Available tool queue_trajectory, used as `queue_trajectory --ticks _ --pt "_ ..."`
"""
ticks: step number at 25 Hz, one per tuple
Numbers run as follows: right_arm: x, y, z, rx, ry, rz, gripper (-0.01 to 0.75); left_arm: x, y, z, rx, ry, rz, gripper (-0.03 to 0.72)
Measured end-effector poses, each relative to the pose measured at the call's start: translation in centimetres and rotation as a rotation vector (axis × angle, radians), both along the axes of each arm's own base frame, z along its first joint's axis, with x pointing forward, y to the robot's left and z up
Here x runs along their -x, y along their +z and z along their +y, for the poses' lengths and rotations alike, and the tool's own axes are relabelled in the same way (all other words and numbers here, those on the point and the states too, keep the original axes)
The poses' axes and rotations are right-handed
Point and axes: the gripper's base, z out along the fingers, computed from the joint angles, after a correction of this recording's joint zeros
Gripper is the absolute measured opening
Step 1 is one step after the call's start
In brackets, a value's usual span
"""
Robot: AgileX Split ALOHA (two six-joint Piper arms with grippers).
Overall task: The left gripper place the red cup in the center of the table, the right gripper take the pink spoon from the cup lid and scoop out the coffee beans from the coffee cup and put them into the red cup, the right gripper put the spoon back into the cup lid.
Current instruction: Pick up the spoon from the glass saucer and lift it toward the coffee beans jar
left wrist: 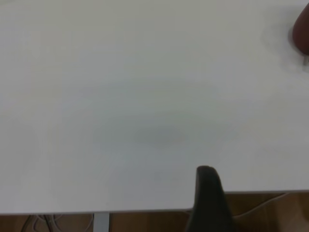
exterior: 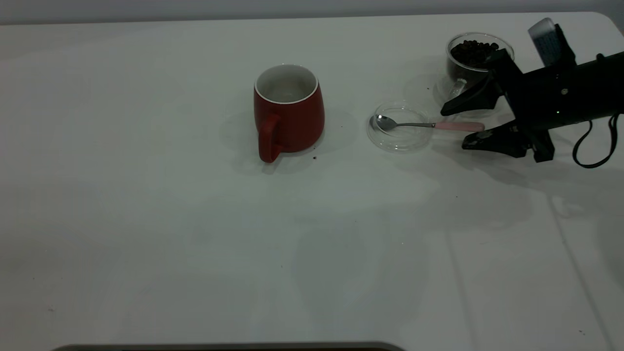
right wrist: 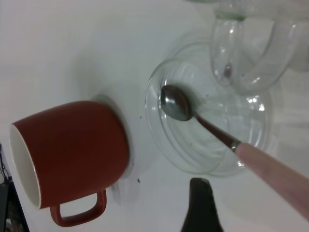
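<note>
The red cup (exterior: 292,114) stands upright near the table's middle, handle toward the front; it also shows in the right wrist view (right wrist: 72,145) and at the edge of the left wrist view (left wrist: 302,31). The pink-handled spoon (exterior: 424,125) lies with its bowl in the clear cup lid (exterior: 400,144). In the right wrist view the spoon (right wrist: 227,140) rests across the lid (right wrist: 161,140). My right gripper (exterior: 454,128) is open, its jaws on either side of the pink handle's end. The glass coffee cup (exterior: 475,53) holds dark beans. My left gripper is out of the exterior view; one finger (left wrist: 207,193) hangs over the table edge.
The glass coffee cup (right wrist: 246,53) stands just behind the lid and close to the right gripper's far jaw. A few dark crumbs (exterior: 315,158) lie by the red cup. The white table (exterior: 170,219) stretches wide to the left and front.
</note>
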Motion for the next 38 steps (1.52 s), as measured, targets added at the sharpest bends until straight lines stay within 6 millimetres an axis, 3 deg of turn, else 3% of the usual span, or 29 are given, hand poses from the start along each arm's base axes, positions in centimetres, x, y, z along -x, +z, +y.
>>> queue_trajectory --ticks 17,24,28,38 --pt "-0.9 0.3 0.2 0.024 0.035 -0.056 0.368 0.0 0.0 0.0 0.000 0.000 0.000 0.569" --pt "-0.9 0.4 0.2 0.043 0.085 -0.109 0.174 0.0 0.0 0.0 0.000 0.000 0.000 0.569" --pt "-1.0 1.4 0.3 0.045 0.140 -0.149 0.115 0.0 0.0 0.0 0.000 0.000 0.000 0.569" --pt "-1.4 6.7 -0.5 0.147 0.308 -0.266 0.113 0.0 0.0 0.0 -0.001 -0.001 0.000 0.569"
